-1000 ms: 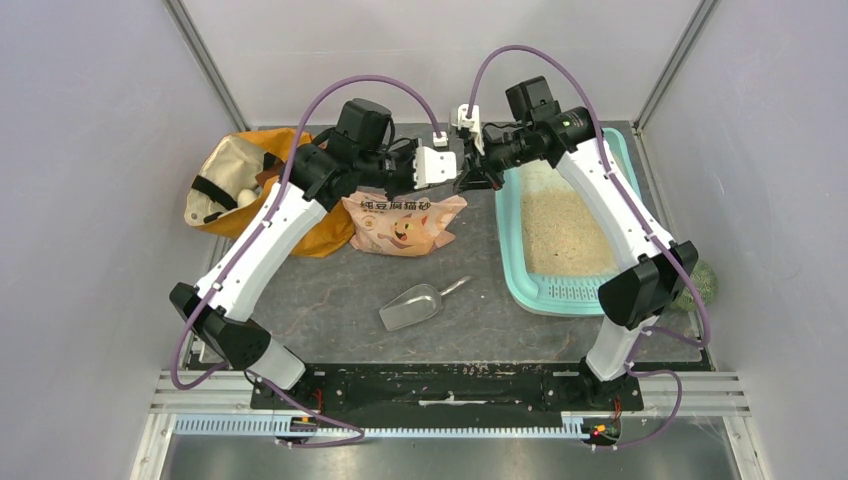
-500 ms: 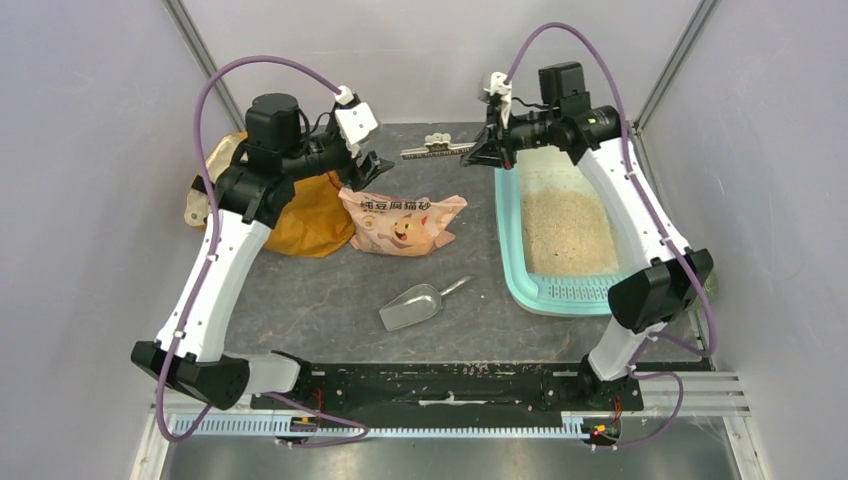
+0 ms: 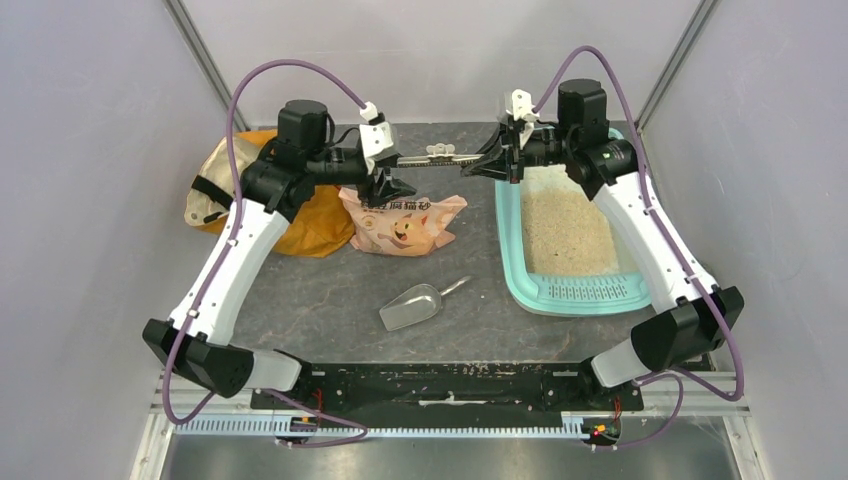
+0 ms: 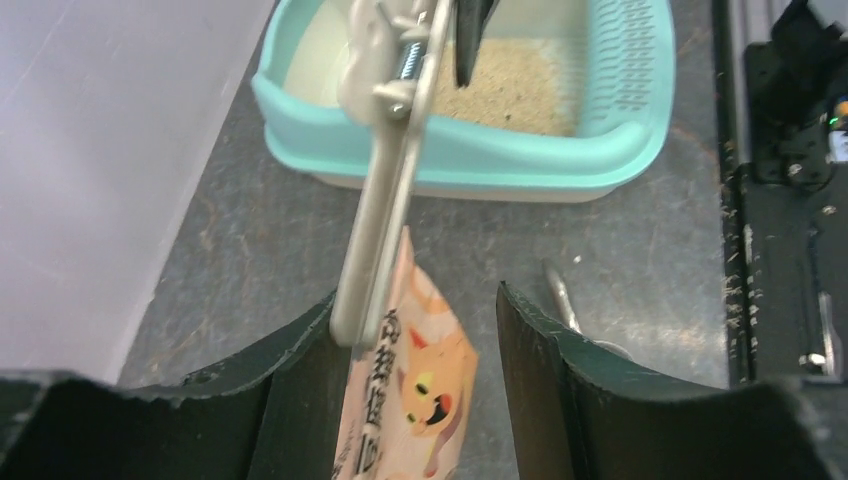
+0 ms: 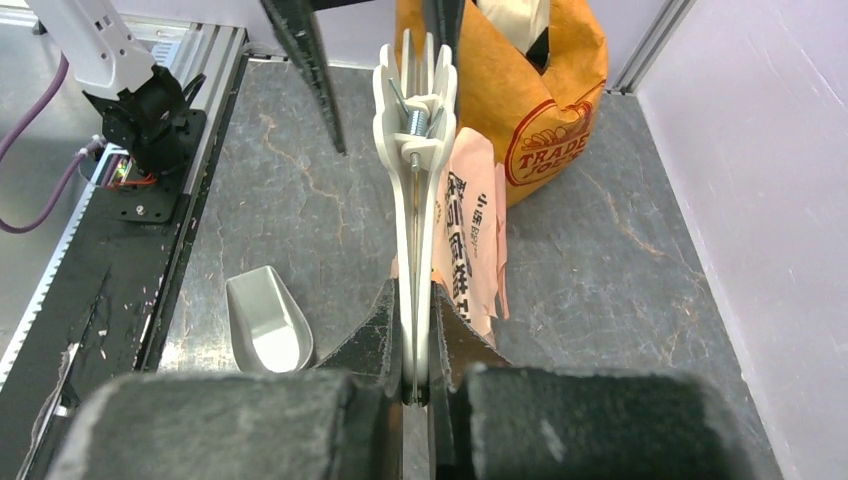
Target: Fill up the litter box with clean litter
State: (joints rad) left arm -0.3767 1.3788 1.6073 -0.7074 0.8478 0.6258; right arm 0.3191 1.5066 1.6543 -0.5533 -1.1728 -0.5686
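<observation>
Right gripper (image 5: 415, 330) clamps a long white plastic clip (image 5: 415, 150), left gripper (image 4: 415, 300) gapes around its far end (not squeezing). Teal-green rectangular plastic litter box (image 3: 515, 262), beige litter (image 3: 565, 230) inside, sits just beside the right jaws.

The dark, veined tabletop (image 3: 330, 290) carries the teal litter box (image 3: 590, 292) along its right side. A silver scoop (image 3: 410, 307) lies near the middle. Behind it a pink printed pouch (image 3: 405, 225) stands upright, and an orange fabric bag (image 3: 305, 220) sits far left, apparently touching the pouch.
</observation>
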